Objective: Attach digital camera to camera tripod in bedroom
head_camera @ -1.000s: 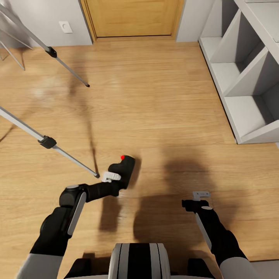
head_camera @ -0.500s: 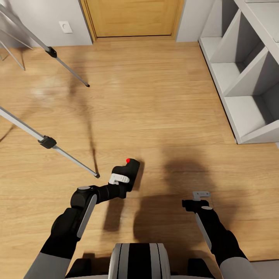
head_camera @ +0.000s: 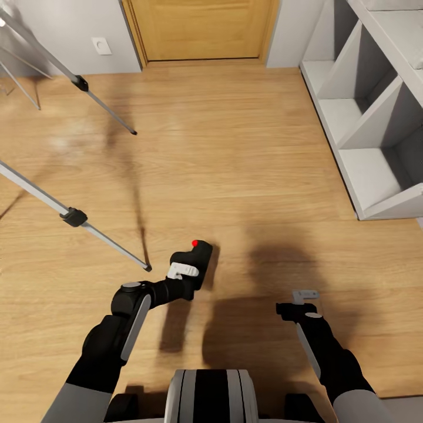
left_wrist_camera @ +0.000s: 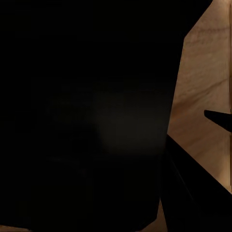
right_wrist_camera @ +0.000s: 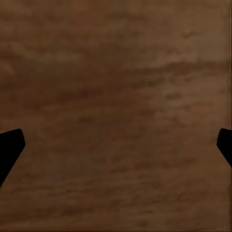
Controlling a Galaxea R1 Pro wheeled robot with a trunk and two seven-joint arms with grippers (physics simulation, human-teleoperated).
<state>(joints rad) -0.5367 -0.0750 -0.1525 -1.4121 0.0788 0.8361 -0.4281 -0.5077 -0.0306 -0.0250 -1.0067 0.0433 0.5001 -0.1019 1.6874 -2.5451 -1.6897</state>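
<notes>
Gripping the camera [head_camera: 192,262] with its left gripper [head_camera: 183,271], the robot is holding it low over the floor [head_camera: 235,164], just beside the foot of the nearest tripod [head_camera: 70,216] leg. The fingers are closed against the black body, with the red dot on the side away from the robot. In the left wrist view the camera [left_wrist_camera: 87,116] is blocking nearly everything, so the exact finger contact cannot be told.

The right gripper [head_camera: 305,294] is hanging empty on the far side of the camera from the tripod, its fingertips [right_wrist_camera: 9,147] spread wide over bare wood.

The camera is probably rigid, compact and fairly light, but its matte shell may be slippery; it is best taken across the flat sides of the body, never by the lens barrel. The tripod is looking tall and slim-legged, so it is likely tippy. Its head is out of view.
</notes>
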